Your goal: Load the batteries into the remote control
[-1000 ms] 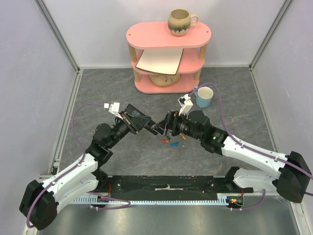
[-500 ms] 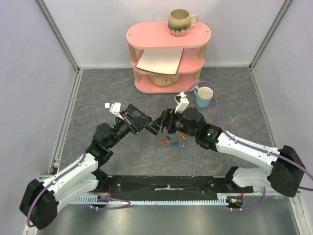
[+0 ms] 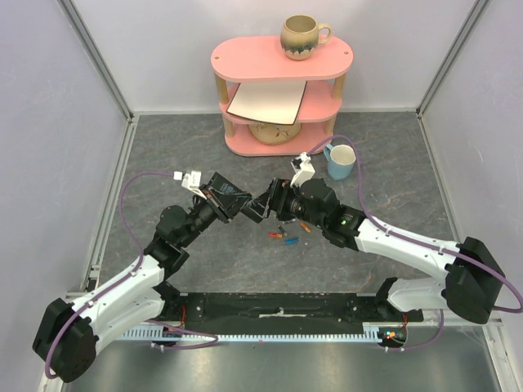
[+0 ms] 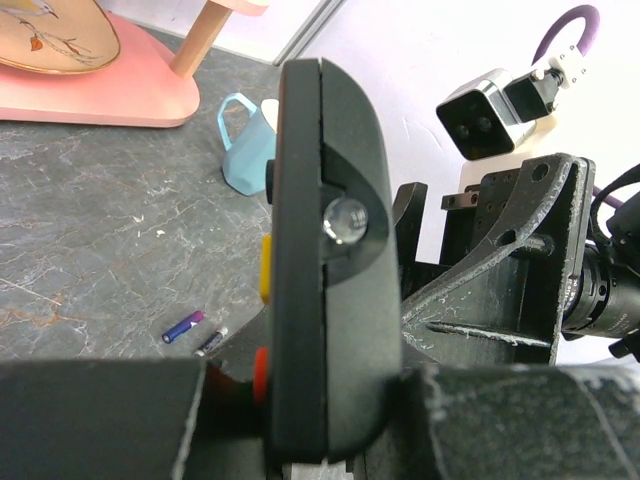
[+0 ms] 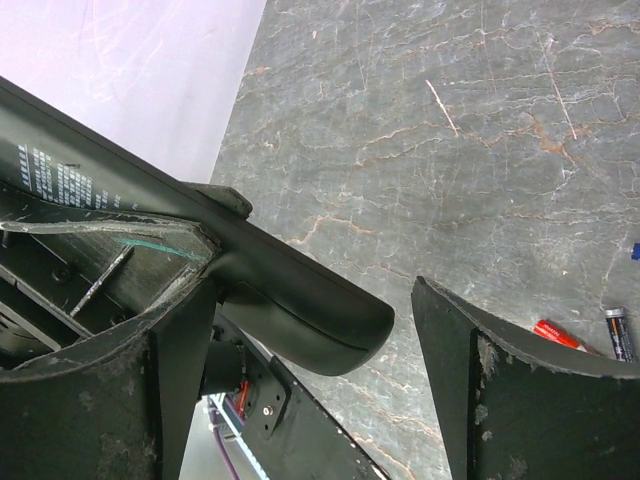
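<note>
Plastic, likely light, stiff and slick, your remote (image 4: 325, 250) sits clamped in the left gripper (image 3: 243, 206); take its free end across the edges with the right gripper (image 5: 310, 300), its jaws apart.

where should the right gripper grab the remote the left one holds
Take the remote by its free rounded end, from the right: the left gripper is shut on the middle, and this slim end lies between the open fingers of the right gripper.

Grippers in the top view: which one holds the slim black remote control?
The left gripper, shut on the slim black remote control. The right gripper is open, its fingers straddling the remote's free end without clamping it.
</note>
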Robot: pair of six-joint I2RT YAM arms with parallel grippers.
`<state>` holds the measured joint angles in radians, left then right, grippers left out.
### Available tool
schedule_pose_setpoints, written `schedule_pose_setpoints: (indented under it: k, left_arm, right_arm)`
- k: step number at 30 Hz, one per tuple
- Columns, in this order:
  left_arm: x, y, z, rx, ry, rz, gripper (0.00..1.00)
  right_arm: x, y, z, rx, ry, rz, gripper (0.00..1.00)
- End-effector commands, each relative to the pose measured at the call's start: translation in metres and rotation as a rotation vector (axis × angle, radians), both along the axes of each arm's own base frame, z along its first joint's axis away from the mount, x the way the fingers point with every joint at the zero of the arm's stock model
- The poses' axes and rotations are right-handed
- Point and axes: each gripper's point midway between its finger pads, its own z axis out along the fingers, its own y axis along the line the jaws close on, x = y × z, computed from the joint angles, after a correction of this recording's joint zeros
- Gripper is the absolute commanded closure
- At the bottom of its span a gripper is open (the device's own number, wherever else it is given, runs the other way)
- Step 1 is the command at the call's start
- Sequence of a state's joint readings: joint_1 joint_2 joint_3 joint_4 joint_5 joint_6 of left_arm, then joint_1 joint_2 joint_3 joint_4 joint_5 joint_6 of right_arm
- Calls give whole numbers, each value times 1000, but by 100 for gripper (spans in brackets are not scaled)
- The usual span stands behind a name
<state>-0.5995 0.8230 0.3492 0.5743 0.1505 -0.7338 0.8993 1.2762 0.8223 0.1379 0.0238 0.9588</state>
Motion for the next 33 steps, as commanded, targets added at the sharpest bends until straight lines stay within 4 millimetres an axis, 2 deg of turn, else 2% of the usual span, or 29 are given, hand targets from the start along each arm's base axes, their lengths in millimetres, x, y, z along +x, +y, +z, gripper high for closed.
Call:
schedule_pose_setpoints:
  k: [1, 13, 20, 33]
  left_arm:
    - [0, 3, 31, -36, -119, 17, 98]
    - [0, 6, 42, -37, -172, 57, 98]
    - [0, 6, 50, -40, -193, 84, 98]
    - [5, 7, 61, 11, -242, 164, 98]
  right_arm:
    - [14, -1, 8, 19, 0, -64, 14]
    - [18, -7, -18, -66, 81, -121, 19]
    - [20, -11, -39, -151, 130, -140, 27]
    - [21, -16, -64, -259, 184, -154, 29]
